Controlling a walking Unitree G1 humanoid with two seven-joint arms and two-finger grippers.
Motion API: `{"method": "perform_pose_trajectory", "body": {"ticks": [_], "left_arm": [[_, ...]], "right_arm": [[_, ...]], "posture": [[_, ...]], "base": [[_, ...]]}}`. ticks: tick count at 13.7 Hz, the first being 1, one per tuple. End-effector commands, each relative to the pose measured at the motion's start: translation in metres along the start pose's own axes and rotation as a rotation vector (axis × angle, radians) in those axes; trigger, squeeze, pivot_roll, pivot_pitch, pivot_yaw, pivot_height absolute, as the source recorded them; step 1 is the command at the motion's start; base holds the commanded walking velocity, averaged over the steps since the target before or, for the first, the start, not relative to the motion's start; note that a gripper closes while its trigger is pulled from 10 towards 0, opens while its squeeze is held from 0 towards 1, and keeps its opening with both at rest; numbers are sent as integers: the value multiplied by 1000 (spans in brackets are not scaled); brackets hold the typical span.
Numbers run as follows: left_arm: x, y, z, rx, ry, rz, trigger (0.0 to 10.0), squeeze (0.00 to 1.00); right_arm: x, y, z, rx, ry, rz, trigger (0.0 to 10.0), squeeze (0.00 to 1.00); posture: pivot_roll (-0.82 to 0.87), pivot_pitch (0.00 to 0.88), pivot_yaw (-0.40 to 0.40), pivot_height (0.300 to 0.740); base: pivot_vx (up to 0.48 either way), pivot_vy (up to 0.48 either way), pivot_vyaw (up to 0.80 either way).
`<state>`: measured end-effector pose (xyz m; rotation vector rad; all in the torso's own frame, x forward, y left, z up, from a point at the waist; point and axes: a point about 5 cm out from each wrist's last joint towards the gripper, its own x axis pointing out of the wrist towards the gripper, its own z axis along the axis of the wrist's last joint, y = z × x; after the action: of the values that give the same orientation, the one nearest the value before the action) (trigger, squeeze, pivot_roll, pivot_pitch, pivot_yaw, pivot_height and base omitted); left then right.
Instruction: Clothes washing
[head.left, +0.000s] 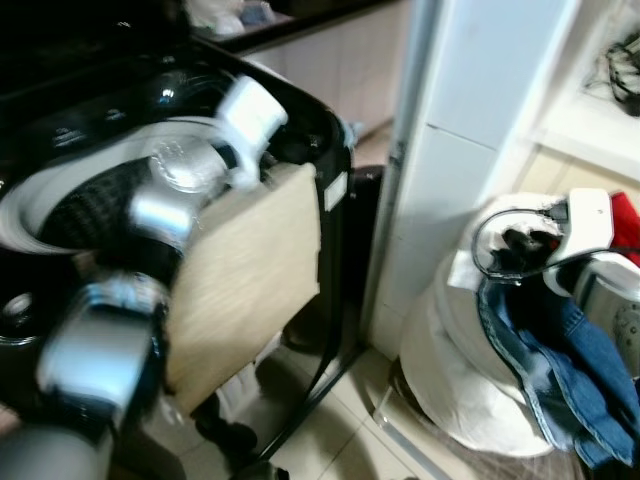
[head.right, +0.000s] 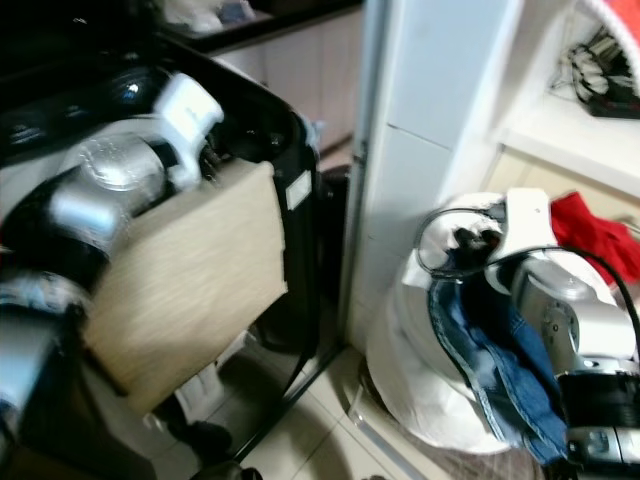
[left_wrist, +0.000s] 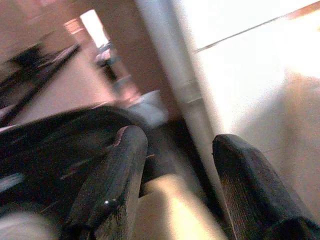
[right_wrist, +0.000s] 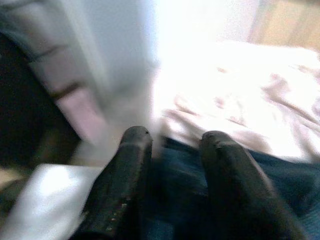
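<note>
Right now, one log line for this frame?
phase: fetch laundry | left hand: open, over black top-load washing machine | right hand: fingers apart, at blue denim garment draped over white laundry bag | views blurred

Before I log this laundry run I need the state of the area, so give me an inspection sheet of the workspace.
Surface: pale tiled floor, with a brown mat under the bag and dark objects by the washer.
Job's things: black washing machine with a tan panel on its side; white laundry bag on the floor; blue jeans hanging over the bag's edge.
Clutter: red cloth behind the bag.
Grippers: left end effector open, raised near the washer's top edge; right end effector open, fingers on either side of the jeans at the bag.
Cables: black cable looped over the bag's top; tangled cords on the shelf.
Surroundings: white wall corner between washer and bag; pictures are blurred.
</note>
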<state>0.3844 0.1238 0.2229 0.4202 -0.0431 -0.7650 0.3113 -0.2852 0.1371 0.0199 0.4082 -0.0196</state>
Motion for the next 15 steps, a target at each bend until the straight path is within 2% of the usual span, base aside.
{"method": "perform_pose_trajectory", "body": {"ticks": [1,2,3,4,5,8,11,15], "left_arm": [[-1,-2,13,20,-41,-34,10000,0],[-1,-9,13,10,-49,-54,10000,0],[-6,-28,16,-33,-83,-142,10000,0],[-16,-38,17,-65,-99,-205,10000,0],[-25,-43,17,-81,-106,-231,10000,0],[-40,-47,17,-91,-90,-262,10000,0],[-51,-66,21,-124,-58,-372,10000,0],[-47,-71,18,-159,-54,-329,10000,0]], "right_arm": [[1,-7,10,-6,-52,-38,10000,1000],[3,-12,11,2,-58,-56,10000,1000],[3,-17,15,-1,-62,-45,10000,1000],[-4,-14,24,-44,-63,42,10000,1000],[-16,-12,33,-109,-57,113,10000,1000],[-45,-16,47,-221,-40,157,10000,1000],[-78,-23,50,-363,75,96,10000,1000],[-100,-28,49,-442,157,-14,10000,1000]], "posture": [[-115,16,84,740],[-111,18,83,740],[-95,21,78,740],[-94,21,77,740],[-94,21,77,740],[-97,20,83,740],[-102,18,82,740],[-104,13,76,740]], "base": [[0,0,0],[0,0,0],[0,0,0],[0,0,0],[0,0,0],[0,0,0],[0,0,0],[0,0,0]]}}
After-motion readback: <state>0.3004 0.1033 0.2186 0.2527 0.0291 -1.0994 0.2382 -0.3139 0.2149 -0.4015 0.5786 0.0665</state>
